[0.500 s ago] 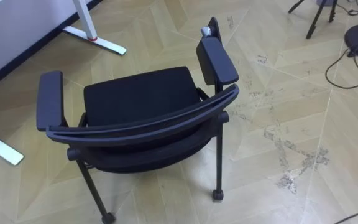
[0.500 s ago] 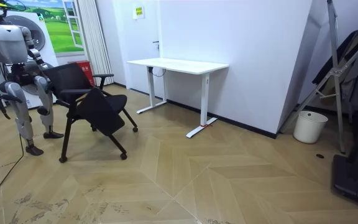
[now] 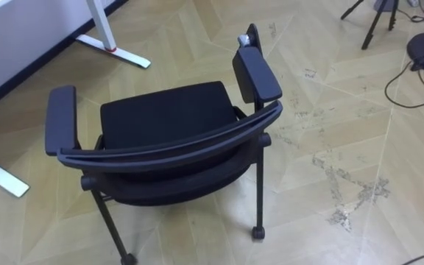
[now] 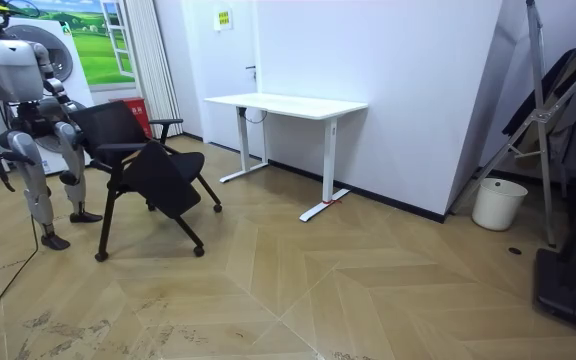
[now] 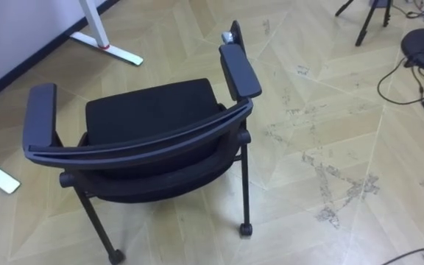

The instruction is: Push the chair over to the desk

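Left eye view: the chair (image 3: pixel 168 118) is seen from behind and above. Its curved back rail is nearest the camera and its seat faces the desk foot (image 3: pixel 120 50). The chair is all black, with a padded seat, two padded armrests and thin legs. A caster (image 3: pixel 258 232) is under the rear leg farther from the desk. It stands upright on the wooden floor (image 3: pixel 330 177), which is scuffed on the side away from the desk. Well away from the desk, a tripod (image 3: pixel 374 22) and loose cables (image 3: pixel 411 81) lie at the frame's edge.

Right eye view: same scene, nothing further.

Room view: this adds the whole white desk, standing against the wall, and the robot. The chair is near the desk's end but apart from it. The robot stands upright behind the chair, on the side away from the desk. Its right hand (image 4: pixel 6 168) hangs low at its side. Its left hand (image 4: pixel 64 102) is close to the chair's back. Both hands are too small to tell how far they are open, or whether they hold anything. A white bin (image 4: pixel 498 203) stands beyond the desk's far end.
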Tool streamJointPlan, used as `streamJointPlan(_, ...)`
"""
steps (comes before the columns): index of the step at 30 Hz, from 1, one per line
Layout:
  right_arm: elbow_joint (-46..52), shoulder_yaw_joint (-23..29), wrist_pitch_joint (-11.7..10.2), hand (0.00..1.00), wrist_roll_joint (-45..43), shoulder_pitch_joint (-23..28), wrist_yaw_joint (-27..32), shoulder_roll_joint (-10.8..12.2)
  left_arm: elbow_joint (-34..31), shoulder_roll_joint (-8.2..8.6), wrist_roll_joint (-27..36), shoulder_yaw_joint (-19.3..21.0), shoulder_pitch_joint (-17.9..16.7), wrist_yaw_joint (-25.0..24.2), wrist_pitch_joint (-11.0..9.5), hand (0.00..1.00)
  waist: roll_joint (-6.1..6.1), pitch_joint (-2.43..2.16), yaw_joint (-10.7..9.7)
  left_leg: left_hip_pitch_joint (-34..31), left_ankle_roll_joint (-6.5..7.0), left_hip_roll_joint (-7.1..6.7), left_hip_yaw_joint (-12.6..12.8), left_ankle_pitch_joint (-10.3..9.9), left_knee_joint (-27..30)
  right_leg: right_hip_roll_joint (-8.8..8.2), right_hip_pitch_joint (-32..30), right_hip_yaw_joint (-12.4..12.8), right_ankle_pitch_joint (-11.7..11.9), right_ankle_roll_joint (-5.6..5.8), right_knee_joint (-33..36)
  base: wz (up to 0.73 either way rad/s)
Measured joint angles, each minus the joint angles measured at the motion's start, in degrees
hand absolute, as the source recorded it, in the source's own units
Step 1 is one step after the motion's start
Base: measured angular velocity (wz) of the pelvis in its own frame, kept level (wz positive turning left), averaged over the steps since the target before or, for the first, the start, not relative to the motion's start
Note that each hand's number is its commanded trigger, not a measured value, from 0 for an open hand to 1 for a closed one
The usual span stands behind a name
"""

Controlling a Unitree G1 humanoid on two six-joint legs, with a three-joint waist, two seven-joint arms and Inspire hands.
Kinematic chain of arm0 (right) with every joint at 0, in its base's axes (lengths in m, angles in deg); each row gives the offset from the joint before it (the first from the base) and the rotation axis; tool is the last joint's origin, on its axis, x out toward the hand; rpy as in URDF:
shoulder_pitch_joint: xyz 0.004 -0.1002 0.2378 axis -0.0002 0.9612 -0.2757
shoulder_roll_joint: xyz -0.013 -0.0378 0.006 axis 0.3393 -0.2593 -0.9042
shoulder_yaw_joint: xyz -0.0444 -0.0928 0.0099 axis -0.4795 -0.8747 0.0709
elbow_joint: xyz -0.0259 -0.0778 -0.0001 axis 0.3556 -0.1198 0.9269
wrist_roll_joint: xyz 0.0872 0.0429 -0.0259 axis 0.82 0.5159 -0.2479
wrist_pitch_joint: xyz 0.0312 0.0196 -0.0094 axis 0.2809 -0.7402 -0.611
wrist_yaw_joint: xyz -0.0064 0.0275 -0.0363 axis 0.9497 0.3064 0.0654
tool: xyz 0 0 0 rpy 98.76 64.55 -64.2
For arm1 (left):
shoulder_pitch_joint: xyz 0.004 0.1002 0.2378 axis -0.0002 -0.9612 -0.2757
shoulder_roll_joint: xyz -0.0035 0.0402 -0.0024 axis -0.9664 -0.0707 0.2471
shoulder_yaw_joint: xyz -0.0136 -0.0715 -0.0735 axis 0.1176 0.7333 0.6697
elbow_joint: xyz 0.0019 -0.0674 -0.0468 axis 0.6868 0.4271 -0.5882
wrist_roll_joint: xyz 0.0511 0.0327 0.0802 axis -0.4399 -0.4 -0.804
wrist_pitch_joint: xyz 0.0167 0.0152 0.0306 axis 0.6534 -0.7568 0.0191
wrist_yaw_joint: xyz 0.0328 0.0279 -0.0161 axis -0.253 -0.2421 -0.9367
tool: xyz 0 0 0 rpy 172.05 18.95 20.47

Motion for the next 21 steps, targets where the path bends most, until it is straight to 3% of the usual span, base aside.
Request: streamJointPlan(21, 0.1, 0.0, 0.0, 0.0, -1.3, -0.1, 1.1, 0.1, -0.1, 0.16, 0.0, 0.9, -0.2, 1.3, 0.0, 0.0, -0.14, -0.25, 0.1, -0.1, 0.0, -0.04, -0.1, 0.0, 0.0, 0.03, 0.1, -0.1, 0.0, -0.01, -0.2, 0.0)
